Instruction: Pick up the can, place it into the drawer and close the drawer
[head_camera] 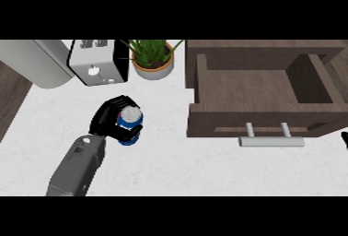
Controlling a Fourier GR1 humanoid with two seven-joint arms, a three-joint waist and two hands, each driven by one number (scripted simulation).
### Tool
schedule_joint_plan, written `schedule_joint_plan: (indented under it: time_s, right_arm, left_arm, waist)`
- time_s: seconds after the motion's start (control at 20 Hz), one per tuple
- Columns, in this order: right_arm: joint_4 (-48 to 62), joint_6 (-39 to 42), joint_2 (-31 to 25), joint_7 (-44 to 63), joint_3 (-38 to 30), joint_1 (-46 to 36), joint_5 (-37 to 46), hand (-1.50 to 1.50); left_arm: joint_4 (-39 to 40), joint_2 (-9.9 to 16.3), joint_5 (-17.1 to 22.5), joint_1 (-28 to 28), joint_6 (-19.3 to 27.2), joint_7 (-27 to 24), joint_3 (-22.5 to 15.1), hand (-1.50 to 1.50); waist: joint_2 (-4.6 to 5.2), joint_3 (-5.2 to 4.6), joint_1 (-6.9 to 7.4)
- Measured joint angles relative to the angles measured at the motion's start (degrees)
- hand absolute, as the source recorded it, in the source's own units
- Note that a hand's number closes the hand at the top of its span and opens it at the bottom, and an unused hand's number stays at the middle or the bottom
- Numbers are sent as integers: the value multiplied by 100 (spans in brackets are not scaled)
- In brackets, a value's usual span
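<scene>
Left hand (112,117) curled around blue can (130,121), pinching it between thumb and fingers, ready for lifting. Drawer (262,87) pulled open, well right of hand, set to receive can. Right hand (345,139) barely visible at edge, finger state unclear.

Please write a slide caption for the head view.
Left hand curled around the blue can, left of the open drawer.

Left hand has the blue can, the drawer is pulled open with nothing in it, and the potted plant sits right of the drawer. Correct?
Not quite. The head view shows the potted plant left of the drawer, between it and the toaster. The rest holds: the left hand is curled round the blue can, and the drawer is pulled open with nothing in it.
</scene>
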Motion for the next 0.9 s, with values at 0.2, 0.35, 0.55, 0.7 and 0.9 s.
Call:
schedule_joint_plan:
  time_s: [0.2,0.35,0.55,0.7,0.9]
  right_arm:
    - [-179,-11,-6,112,-60,98,-58,-150]
    - [-202,-21,-2,62,-77,163,-87,-150]
    - [-211,-10,46,-48,-70,222,-73,-150]
    - [-354,-71,21,115,-10,170,-78,-150]
    - [-411,-56,15,182,-61,161,-124,-150]
  left_arm:
    - [-349,189,337,315,597,80,485,150]
    - [-1073,95,472,717,925,290,524,150]
    - [-2380,-96,562,1106,1214,1072,286,150]
    - [-3049,-267,503,1130,1458,1557,41,150]
    - [-3916,-416,338,1044,1792,2218,-342,150]
  waist:
    - [-25,3,71]
    - [-29,6,79]
    - [-19,4,51]
    - [-10,3,29]
    - [-7,2,9]
